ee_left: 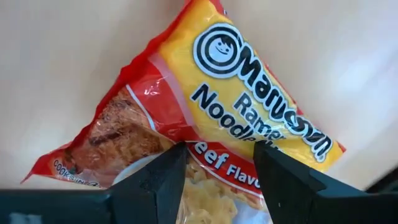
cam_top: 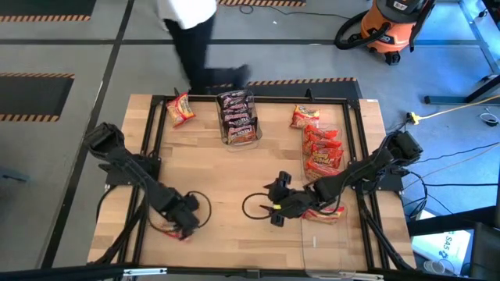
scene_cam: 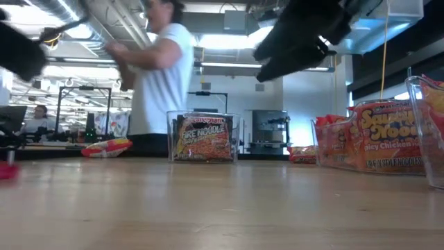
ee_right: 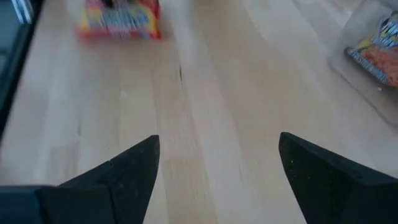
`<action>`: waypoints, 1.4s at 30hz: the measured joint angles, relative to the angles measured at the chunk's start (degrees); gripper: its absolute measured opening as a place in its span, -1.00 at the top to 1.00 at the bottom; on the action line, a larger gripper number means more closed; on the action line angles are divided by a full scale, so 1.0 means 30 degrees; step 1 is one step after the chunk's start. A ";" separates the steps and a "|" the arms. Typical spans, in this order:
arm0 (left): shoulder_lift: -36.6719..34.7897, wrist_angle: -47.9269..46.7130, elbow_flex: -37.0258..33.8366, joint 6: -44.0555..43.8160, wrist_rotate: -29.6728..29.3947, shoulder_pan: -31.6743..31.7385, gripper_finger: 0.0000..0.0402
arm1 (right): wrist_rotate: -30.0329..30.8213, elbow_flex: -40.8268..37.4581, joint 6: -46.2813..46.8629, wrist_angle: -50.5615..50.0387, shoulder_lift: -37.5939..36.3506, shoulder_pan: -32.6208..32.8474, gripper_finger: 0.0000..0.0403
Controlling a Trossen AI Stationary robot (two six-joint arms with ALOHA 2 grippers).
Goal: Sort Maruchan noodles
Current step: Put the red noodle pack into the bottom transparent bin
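Observation:
My left gripper is low over a yellow-orange and red Maruchan packet that lies flat near the table's left near corner. In the left wrist view the fingers stand part open over the packet's face, at the middle of it. My right gripper hangs open and holds nothing over bare wood at the table's middle. Dark packets stand in a clear bin at the far middle. Red packets fill a clear bin on the right. Loose packets lie by the far edge. My left gripper comes at the packet from above, pointing down at its printed face, which shows in the gap between the two fingers. I cannot tell whether the fingertips touch the wrapper.
Another red packet lies under the right arm, beside the right bin. A person stands at the table's far edge, also in the low view. A black frame rail runs along the table's sides. Bare wood lies between the two grippers.

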 joint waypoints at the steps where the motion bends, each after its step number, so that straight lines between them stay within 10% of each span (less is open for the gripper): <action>1: -0.0007 0.0313 0.0005 -0.0672 -0.0579 0.0377 0.08 | 0.0131 0.0000 0.0219 0.0386 0.0000 -0.0007 -0.53; 11: -0.0426 0.3676 0.1085 0.2348 -0.6498 0.3578 0.08 | -0.1318 0.0007 0.2964 0.2126 0.0000 -0.0702 -0.53; 21: -0.0611 0.0743 0.2269 0.5971 -0.9382 0.1705 0.08 | -0.4756 0.0038 0.6412 0.6543 0.3470 -0.2193 -0.53; 42: 0.1947 1.0819 -0.2112 0.4492 -1.0315 0.0709 0.08 | -0.9143 0.3139 0.9333 0.7513 0.8743 -0.4007 -0.53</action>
